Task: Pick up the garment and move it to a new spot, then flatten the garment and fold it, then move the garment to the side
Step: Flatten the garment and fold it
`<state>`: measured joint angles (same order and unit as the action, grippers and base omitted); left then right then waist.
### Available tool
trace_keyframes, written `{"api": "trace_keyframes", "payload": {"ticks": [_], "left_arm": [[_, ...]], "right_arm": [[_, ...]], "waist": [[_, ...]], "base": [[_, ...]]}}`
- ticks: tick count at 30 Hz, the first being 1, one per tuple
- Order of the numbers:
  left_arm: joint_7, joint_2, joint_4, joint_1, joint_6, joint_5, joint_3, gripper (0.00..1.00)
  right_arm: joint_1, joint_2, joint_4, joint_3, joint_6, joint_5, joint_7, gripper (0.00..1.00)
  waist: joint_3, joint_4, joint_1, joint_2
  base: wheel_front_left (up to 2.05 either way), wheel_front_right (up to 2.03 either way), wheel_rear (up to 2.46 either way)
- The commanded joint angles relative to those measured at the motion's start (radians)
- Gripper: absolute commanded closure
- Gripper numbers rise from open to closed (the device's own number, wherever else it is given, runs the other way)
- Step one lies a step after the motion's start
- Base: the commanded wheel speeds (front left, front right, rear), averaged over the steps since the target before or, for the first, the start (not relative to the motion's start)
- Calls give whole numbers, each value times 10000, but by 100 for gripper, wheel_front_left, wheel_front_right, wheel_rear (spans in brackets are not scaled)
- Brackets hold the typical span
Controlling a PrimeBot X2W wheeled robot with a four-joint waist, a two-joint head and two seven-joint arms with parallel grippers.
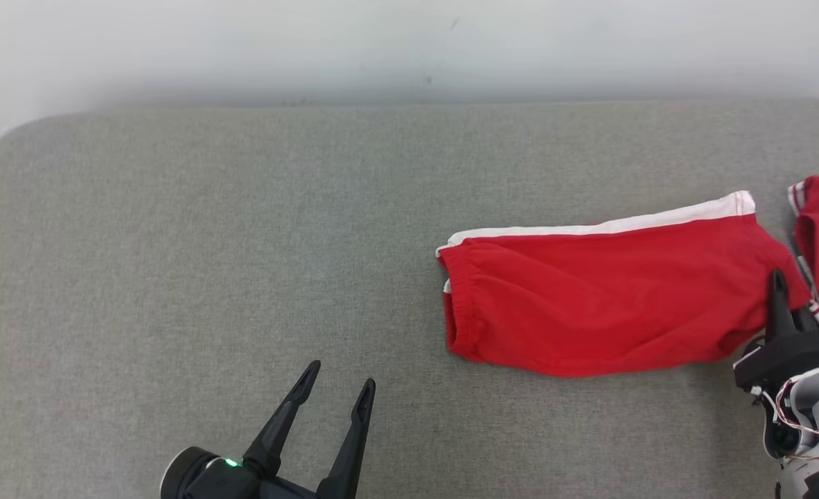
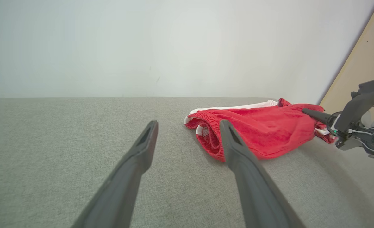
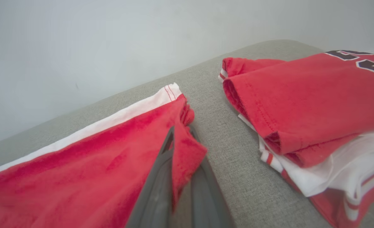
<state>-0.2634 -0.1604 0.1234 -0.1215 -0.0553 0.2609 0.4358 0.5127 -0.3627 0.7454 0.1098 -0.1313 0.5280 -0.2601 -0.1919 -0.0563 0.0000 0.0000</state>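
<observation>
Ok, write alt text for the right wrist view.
The right gripper pinches a hem corner of red shorts with a white side stripe, lying on a grey cushioned surface. A stack of folded red and white garments sits apart to the right.

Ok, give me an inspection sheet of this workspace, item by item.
Surface: grey fabric top, smooth.
Job's things: red shorts with a white stripe, partly lifted, one edge pinched.
Clutter: stack of folded red and white clothes, beside the shorts, apart from them.
Grippers: left gripper open, left of the shorts; right gripper shut on the shorts' edge.
Cables: thin wires at the right wrist.
Surroundings: pale wall behind; beige panel at the right.
</observation>
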Motion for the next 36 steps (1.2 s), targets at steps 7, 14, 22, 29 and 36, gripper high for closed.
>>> {"api": "trace_keyframes", "payload": {"ticks": [7, 14, 22, 29, 36], "left_arm": [[-5, 115, -196, 238, 56, -54, 10, 0], [-5, 218, -265, 338, 59, -49, -41, 0], [-5, 320, -318, 399, 128, -90, -58, 0], [-5, 420, -372, 439, 189, -85, -98, 0], [-5, 480, -364, 545, 255, -123, -178, 0]], "right_arm": [[-40, 368, -928, 310, 13, -503, -51, 100], [242, 670, -1436, 1170, 13, -842, -50, 100], [946, 1225, -1470, 2856, 13, -742, 191, 100], [1186, 1561, -1442, 4317, 13, -516, 279, 100], [687, 1798, -1121, 5684, 13, -604, 349, 100]], "waist": [[358, -41, 0, 0], [571, -188, 0, 0], [678, -296, 0, 0], [755, -466, 0, 0], [789, -541, 0, 0]], "base": [[0, 0, 0], [0, 0, 0], [0, 0, 0], [0, 0, 0], [0, 0, 0]]}}
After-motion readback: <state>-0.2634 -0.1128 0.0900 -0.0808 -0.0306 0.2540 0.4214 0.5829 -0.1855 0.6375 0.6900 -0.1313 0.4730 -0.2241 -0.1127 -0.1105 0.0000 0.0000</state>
